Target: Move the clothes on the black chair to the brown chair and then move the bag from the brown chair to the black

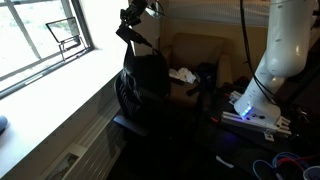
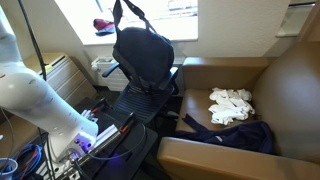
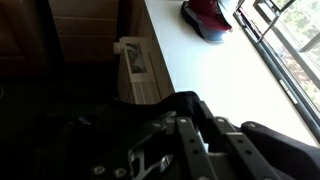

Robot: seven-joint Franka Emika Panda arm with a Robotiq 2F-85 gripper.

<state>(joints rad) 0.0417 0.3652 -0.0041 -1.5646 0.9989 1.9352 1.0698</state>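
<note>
Bag (image 2: pixel 143 55), rounded, black, slumped soft fabric

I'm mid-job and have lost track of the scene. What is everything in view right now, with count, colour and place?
bag: one, black, at the black chair, strap drawn upward
black chair: one, black, between the windowsill and the brown chair
brown chair: one, brown, beside the black chair
clothes: one pile, white, on the brown chair's seat
dark cloth: one, navy, at the front of that seat
red item: one, dark red, on the windowsill
windowsill: one, white, under the window
vent: one, white, below the sill
cables: a tangle, blue and red, by the robot's base
arm: one, white
gripper: one, black, above the bag, apparently shut on its strap
</note>
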